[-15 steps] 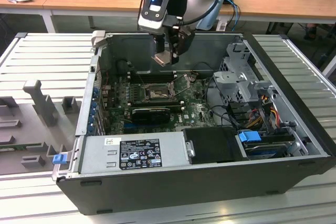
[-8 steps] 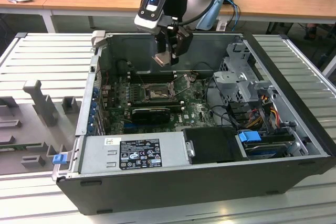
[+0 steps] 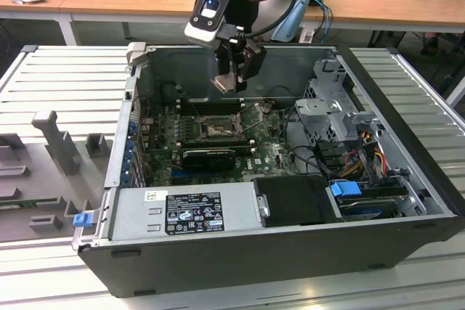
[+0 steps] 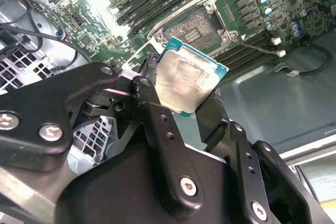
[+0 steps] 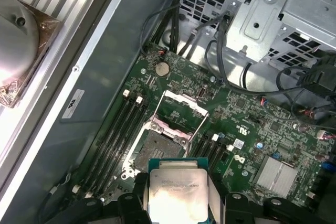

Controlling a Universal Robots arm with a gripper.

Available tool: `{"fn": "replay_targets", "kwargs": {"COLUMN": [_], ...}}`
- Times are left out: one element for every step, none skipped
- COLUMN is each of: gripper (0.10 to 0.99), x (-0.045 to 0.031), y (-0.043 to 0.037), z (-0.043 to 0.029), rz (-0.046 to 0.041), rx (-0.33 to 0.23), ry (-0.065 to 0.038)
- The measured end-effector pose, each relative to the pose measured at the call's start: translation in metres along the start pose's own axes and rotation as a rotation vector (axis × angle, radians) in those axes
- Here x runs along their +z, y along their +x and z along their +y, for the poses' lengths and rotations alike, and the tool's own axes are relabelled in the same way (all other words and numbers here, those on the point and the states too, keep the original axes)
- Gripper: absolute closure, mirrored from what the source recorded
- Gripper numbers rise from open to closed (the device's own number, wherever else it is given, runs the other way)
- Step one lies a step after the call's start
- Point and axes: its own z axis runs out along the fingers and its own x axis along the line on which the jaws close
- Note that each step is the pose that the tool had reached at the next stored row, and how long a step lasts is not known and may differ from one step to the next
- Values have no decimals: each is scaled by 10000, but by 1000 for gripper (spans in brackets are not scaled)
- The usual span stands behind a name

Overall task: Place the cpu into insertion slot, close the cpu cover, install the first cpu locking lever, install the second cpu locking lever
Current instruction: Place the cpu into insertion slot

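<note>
The fingers (image 4: 149, 98) are clamped on opposite edges of the cpu (image 4: 190, 80), holding it in the air above the slot (image 4: 195, 27).

Silvery-beige cpu (image 5: 177, 195) edged teal, black claw (image 4: 184, 81), green motherboard (image 5: 249, 116), dark silver-rimmed insertion slot (image 5: 157, 148).

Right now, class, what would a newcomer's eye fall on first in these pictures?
The hand grips the cpu by its edges, over the open computer case. Beneath it on the green motherboard lies the insertion slot, empty, with its cpu cover swung open.
</note>
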Motion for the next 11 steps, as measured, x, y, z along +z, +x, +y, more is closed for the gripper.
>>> {"fn": "replay_targets", "kwargs": {"gripper": [545, 545, 545, 545, 545, 545, 545, 545, 545, 545, 545], "x": [7, 16, 21, 26, 33, 36, 38, 38, 39, 40, 40], "y": [0, 0, -1, -1, -1, -1, -1, -1, -1, -1, -1], "z": [-1, -1, -2, -2, -3, -3, -3, -4, -4, -3, -3], "rz": [0, 0, 0, 0, 1, -1, -2, -1, -2, -2, -4], "rx": [0, 0, 0, 0, 0, 0, 0, 3, 9, 18, 42], "ry": [0, 0, 0, 1, -1, 1, 2, 3, 1, 0, -1]}}
